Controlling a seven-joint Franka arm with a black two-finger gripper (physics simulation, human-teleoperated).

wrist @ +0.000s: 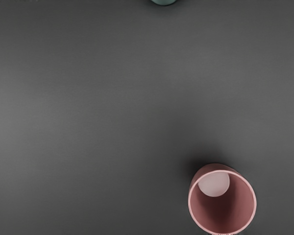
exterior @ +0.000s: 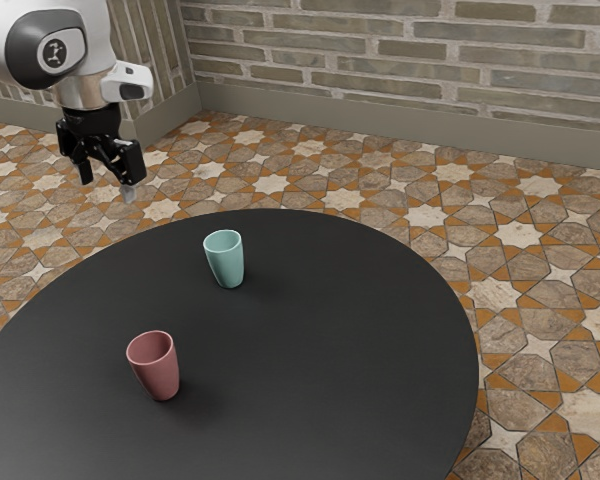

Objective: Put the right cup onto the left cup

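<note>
Gripper [exterior: 107, 182] spread; arm [exterior: 98, 30] bears round emblem [exterior: 55, 53]; pink cup [exterior: 158, 377] upright.

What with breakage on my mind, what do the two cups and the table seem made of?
The pink cup and teal cup look like glazed ceramic, possibly plastic: smooth, opaque walls with a soft sheen. The table could be satin laminate or painted wood: evenly dark, no visible grain, only broad, dull highlights.

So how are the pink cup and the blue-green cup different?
The pink cup is a dusky rose, but the blue-green cup is minty. The pink cup stands nearer the exterior camera, the blue-green cup nearer the brick wall. Both stand upright with round, open tops.
</note>
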